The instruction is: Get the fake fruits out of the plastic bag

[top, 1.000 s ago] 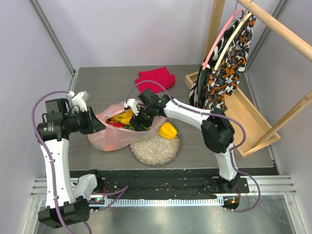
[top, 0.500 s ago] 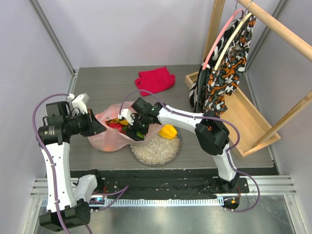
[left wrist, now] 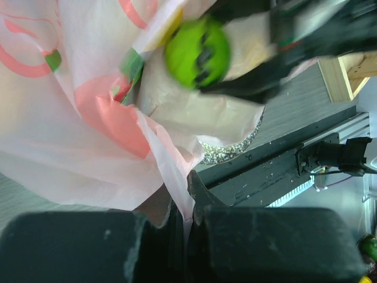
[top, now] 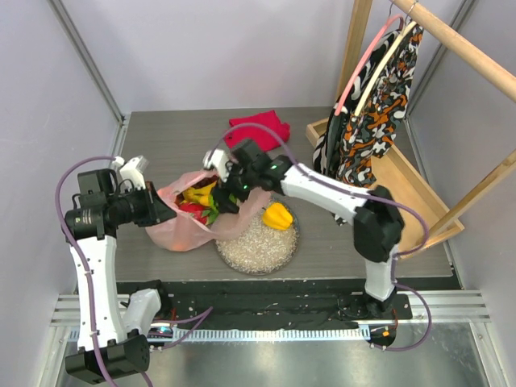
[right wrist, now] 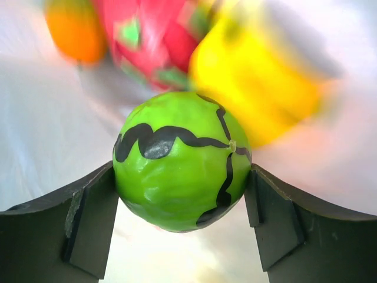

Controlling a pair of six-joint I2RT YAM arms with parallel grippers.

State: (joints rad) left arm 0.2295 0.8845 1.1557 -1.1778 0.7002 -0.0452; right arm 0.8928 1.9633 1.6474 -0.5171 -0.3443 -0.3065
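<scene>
Your round, shiny green plastic fruit with black squiggly lines [right wrist: 182, 162] sits between the two fingers of your right pincer [right wrist: 182, 203]. The pincer stands wide and grips the green fruit on both sides. The fruit is right at the mouth of the thin, crinkly pale pink plastic bag [top: 173, 232], and I cannot tell if it is all the way out. So the job looks only partly done. One yellow pepper-like plastic fruit [top: 277, 215] lies on the round glittery clear plate [top: 256, 256], just beside the bag. Inside the bag you can see a yellow banana-like fruit [top: 198, 194], a pink-red dragon fruit [right wrist: 150, 41] and an orange fruit [right wrist: 76, 29]. I think these must all come out too. Your left pincer [left wrist: 187, 197] is squeezed tight on a fold of the bag's edge and holds that side. The bag rests on the grey counter [top: 161, 145].
</scene>
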